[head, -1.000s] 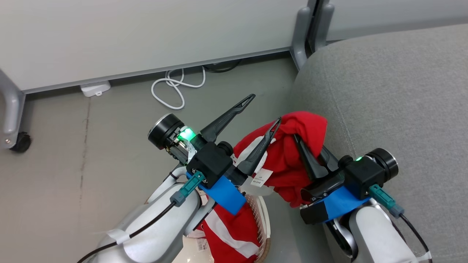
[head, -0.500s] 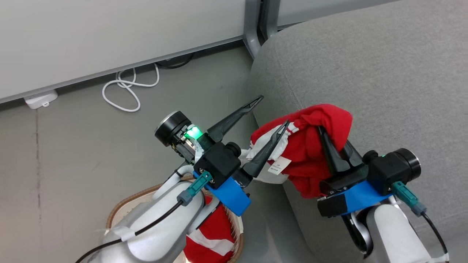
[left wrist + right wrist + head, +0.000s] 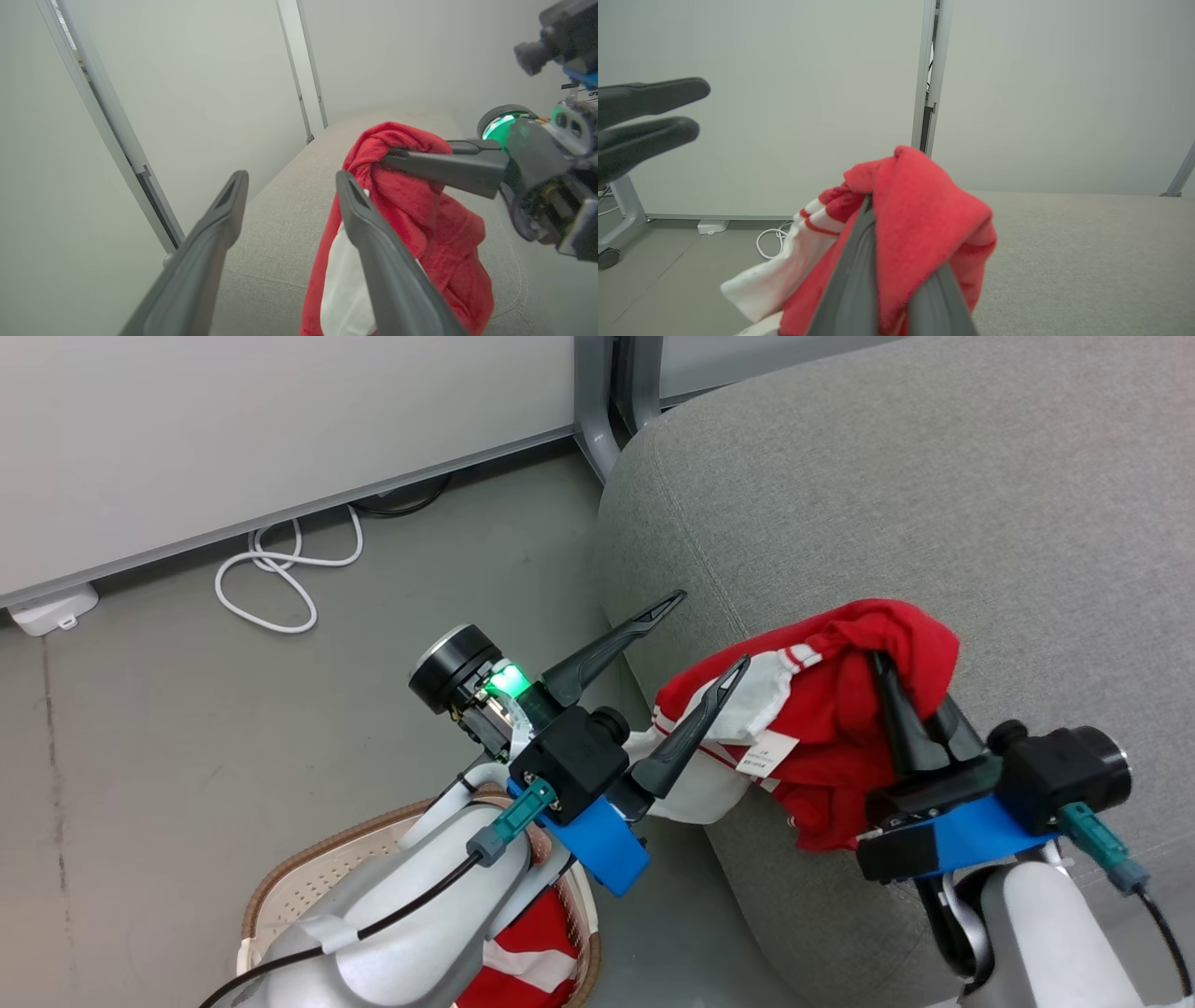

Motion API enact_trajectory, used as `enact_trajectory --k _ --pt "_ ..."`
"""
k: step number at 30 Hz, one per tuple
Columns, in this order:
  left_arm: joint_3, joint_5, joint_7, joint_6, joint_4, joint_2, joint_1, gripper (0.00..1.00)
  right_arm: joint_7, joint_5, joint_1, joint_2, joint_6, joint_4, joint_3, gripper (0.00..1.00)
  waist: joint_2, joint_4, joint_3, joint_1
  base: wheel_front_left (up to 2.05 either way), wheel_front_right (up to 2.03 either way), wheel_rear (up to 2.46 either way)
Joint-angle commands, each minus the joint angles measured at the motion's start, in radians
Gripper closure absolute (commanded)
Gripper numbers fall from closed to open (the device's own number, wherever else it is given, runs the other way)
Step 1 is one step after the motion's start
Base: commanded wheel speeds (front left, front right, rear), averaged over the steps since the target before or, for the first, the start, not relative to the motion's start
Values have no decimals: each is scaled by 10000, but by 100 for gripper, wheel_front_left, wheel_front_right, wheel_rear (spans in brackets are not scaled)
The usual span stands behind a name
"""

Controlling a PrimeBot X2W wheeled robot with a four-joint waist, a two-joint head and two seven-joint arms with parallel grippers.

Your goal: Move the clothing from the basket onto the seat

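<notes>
My right gripper [image 3: 896, 677] is shut on a bright red garment [image 3: 840, 709] with white stripes and a small white tag. This piece of the clothing hangs bunched over the left front edge of the grey seat [image 3: 887, 476]. The right wrist view shows the red cloth [image 3: 924, 210] draped over my shut fingers [image 3: 854, 280]. My left gripper [image 3: 712, 629] stands open just left of the garment, one finger against its white part, nothing between the fingers. A second red and white garment [image 3: 523, 943] lies in the cream basket [image 3: 308, 868] below my left forearm.
A white cable [image 3: 280, 569] is coiled on the grey floor by the pale partition wall, with a white adapter [image 3: 47, 609] to its left. A grey metal post [image 3: 597, 411] stands at the seat's far corner. The basket stands on the floor left of the seat.
The camera has swung toward the seat, so the whole picture has shifted left. My right gripper has carried the red garment farther over the seat's edge. Both grippers keep their state.
</notes>
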Motion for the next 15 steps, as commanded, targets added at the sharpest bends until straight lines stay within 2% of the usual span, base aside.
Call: enact_trajectory --k 1,8,15 --pt "8 -20 -8 9 26 27 -113 0 -6 153 49 -25 1 -127 -205 100 0 37 25 0 0 0 0" --pt "-35 -22 -10 -15 30 106 -233 0 -7 289 -506 -25 1 -598 -1026 100 0 261 373 0 0 0 0" --pt "-76 94 44 -62 -62 195 -554 0 -7 -189 -2103 -23 1 -1174 -2210 100 0 521 1127 0 0 0 0"
